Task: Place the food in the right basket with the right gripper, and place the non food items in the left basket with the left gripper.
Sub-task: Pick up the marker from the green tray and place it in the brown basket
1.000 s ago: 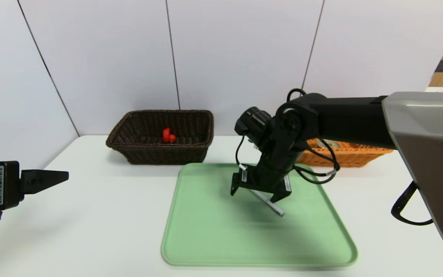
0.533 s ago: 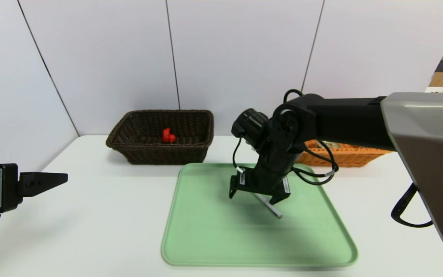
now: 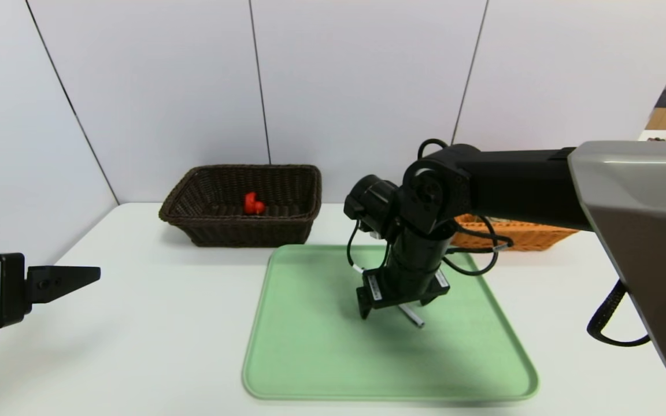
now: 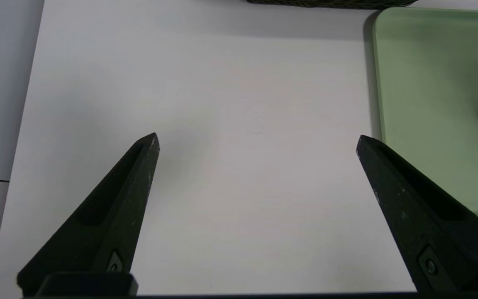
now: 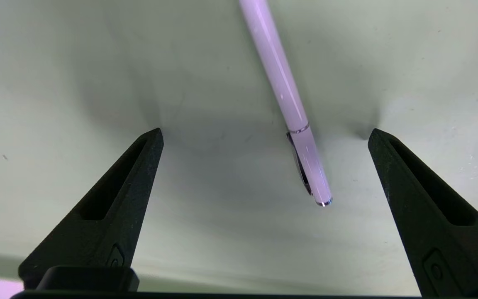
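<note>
No legible writing on pen (image 5: pixel 282 87)

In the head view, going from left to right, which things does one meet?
left gripper → dark brown basket with red duck → right gripper over the pen on the green tray → orange basket

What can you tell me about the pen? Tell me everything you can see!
The pen is thin, pale and glossy, likely plastic, with a thin metal ring partway along and a dark clip near its rounded end. It lies flat on the green tray, slanting across it. The right gripper hangs just above it, fingers wide open on either side, not touching it. In the head view only its near end pokes out from under the gripper.
</note>
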`<state>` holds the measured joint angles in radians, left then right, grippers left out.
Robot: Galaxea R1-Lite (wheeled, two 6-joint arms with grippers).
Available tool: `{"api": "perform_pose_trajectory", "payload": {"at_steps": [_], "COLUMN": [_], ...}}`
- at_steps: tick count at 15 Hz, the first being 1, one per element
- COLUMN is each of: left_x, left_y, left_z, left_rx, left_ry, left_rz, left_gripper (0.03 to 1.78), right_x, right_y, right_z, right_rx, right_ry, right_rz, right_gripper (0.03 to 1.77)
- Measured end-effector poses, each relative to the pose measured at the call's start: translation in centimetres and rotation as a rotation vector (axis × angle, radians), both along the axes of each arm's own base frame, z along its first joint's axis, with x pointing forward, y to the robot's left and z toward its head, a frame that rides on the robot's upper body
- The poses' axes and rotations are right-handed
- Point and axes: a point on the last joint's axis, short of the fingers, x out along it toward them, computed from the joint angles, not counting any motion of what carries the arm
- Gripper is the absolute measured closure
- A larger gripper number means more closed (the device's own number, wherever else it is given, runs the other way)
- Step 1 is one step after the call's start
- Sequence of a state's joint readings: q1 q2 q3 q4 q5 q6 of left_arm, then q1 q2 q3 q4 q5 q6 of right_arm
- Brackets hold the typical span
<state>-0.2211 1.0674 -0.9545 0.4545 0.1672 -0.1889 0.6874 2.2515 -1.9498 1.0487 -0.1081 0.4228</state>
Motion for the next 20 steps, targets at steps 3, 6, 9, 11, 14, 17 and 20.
{"api": "perform_pose_trajectory", "payload": {"at_steps": [3, 6, 9, 11, 14, 17, 20], "left_x": [0.0, 0.0, 0.0, 0.1, 0.1, 0.0, 0.0], "left_y": [0.0, -0.1, -0.1, -0.1, -0.1, -0.1, -0.1], "left_z": [-0.1, -0.4, -0.4, -0.4, -0.5, -0.6, -0.6], "left_rx": [0.0, -0.007, -0.008, -0.008, -0.007, -0.007, -0.006], "left_ry": [0.004, 0.015, 0.018, 0.019, 0.021, 0.023, 0.023], "left_rz": [-0.001, -0.016, -0.019, -0.019, -0.02, -0.019, -0.019], "left_gripper": [0.12, 0.12, 0.12, 0.12, 0.12, 0.12, 0.12], "right_x": [0.4, 0.9, 1.1, 1.2, 1.3, 0.9, 0.5], "right_y": [-0.5, -1.2, -1.5, -1.5, -1.3, -1.1, -0.8], "right_z": [0.0, 0.1, 0.1, 0.1, 0.3, 0.7, 1.1], "right_rx": [-0.024, -0.04, -0.05, -0.054, -0.036, -0.031, -0.025], "right_ry": [-0.002, -0.009, -0.014, -0.022, -0.038, -0.049, -0.057], "right_rz": [0.067, 0.121, 0.162, 0.201, 0.212, 0.242, 0.255], "right_gripper": [0.1, 0.1, 0.1, 0.1, 0.1, 0.1, 0.1]}}
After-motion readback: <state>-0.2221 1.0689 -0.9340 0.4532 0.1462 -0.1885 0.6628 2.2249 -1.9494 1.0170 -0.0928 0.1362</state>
